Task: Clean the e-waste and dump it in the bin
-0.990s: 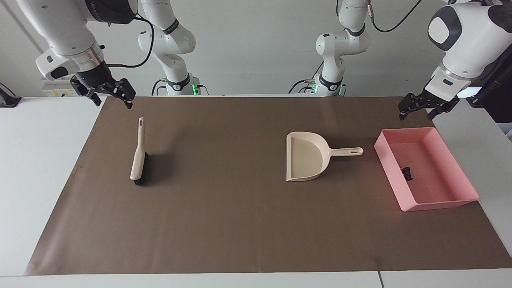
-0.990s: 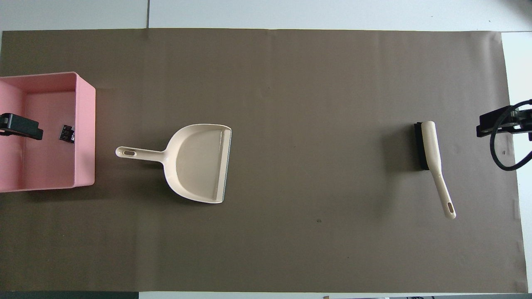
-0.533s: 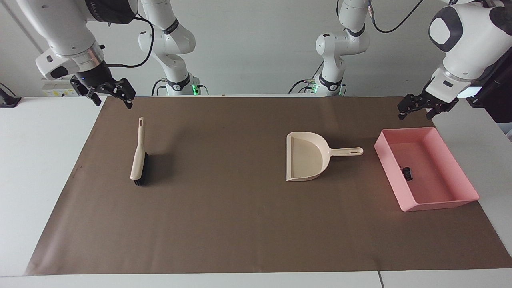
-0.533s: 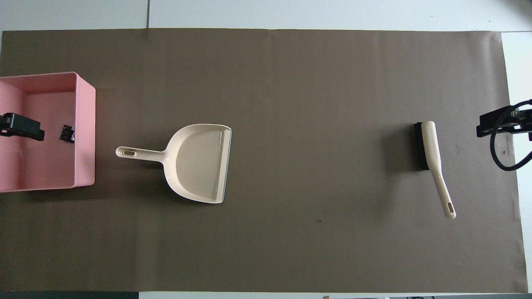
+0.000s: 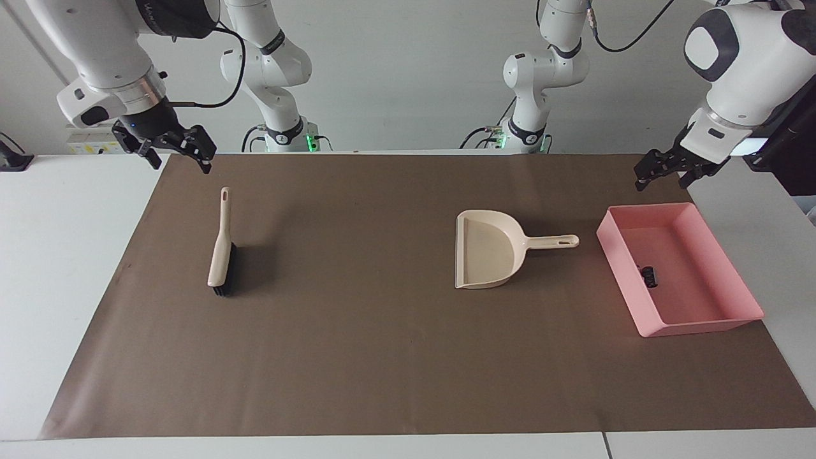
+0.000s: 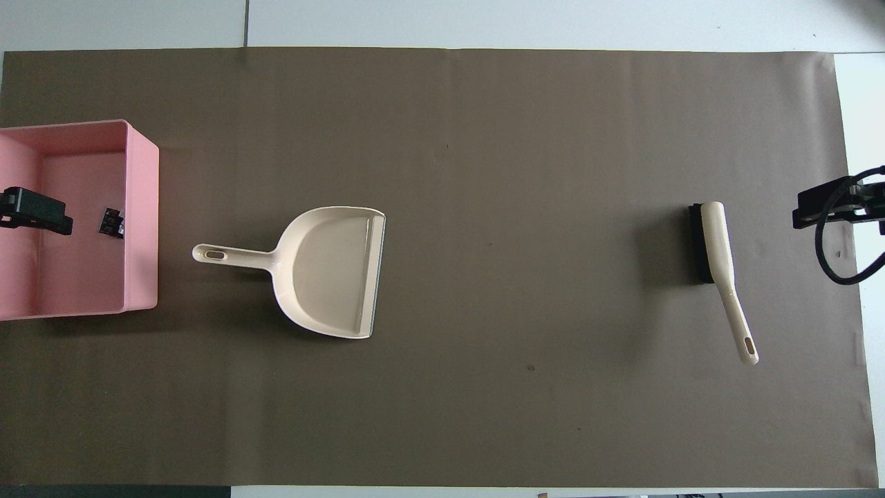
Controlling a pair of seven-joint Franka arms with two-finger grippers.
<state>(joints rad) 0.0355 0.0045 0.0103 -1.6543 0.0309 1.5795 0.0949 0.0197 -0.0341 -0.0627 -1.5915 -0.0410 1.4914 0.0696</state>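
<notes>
Left arm: comes in from its base at the left arm's end of the table, its white wrist angled downward.
Left gripper (image 5: 663, 173): raised in the air, pointing down, fingers (image 5: 641, 181) spread apart with nothing between them; in the overhead view only a black tip (image 6: 34, 209) shows at the frame's edge.
Right arm: reaches down from above at the right arm's end, a black cable looped by its wrist.
Right gripper (image 5: 180, 158): held up in the air, tilted downward, fingers (image 5: 204, 162) apart and empty.

Left gripper (image 5: 660, 175) unmoved.
</notes>
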